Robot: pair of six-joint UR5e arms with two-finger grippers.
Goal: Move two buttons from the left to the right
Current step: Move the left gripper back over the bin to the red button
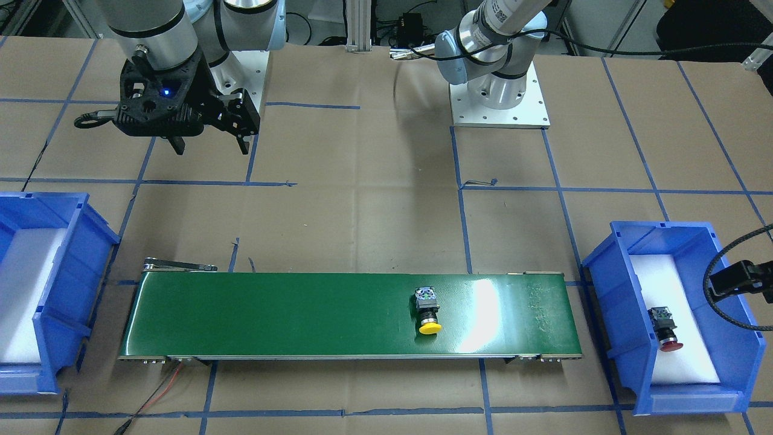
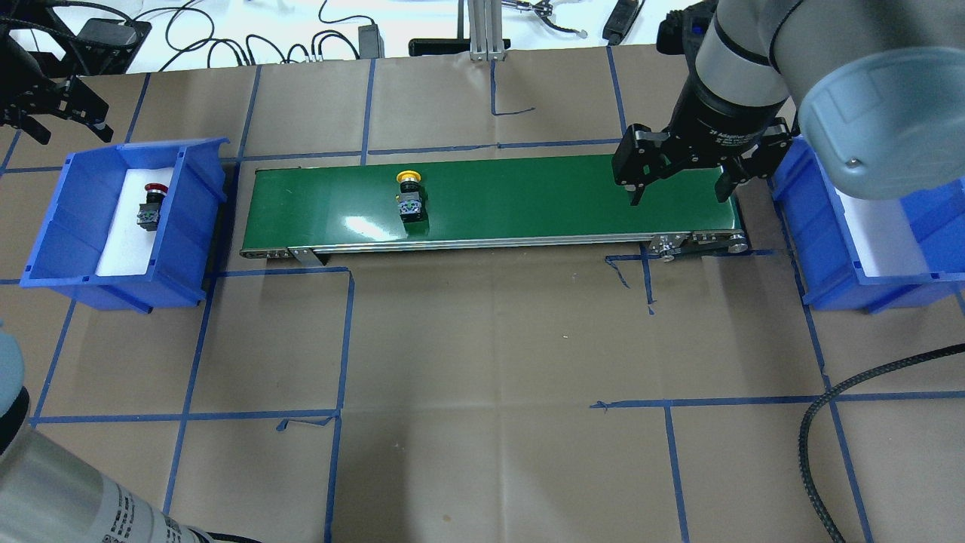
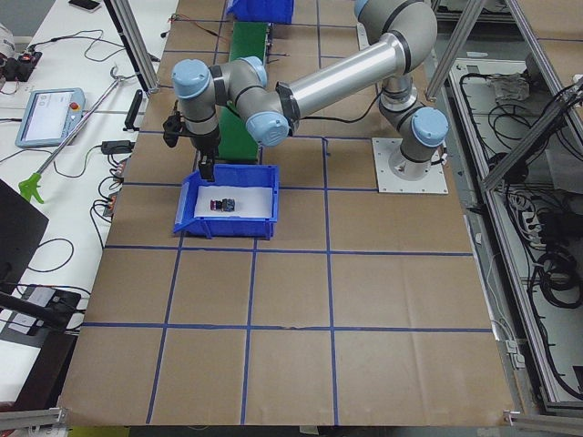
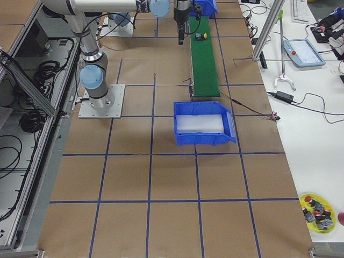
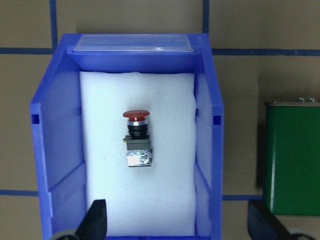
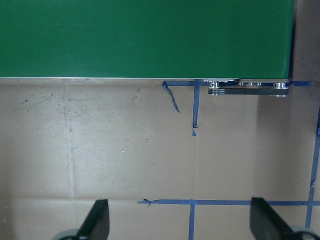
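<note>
While yellow button (image 2: 409,197) sits on belt (image 2: 528,204) short of my right gripper (image 2: 681,194) (spread, empty), left gripper (image 5: 178,222), spread too, should drop centred over red button (image 5: 137,137), pinch body.

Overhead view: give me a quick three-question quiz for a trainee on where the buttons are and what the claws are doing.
1. True or false: the red button lies inside the left blue bin.
2. What lies on the green belt? A) the yellow button B) both buttons C) nothing
3. Fill in: the left claw and the right claw both stand ___ (open or shut).
Key: 1 true; 2 A; 3 open.
</note>
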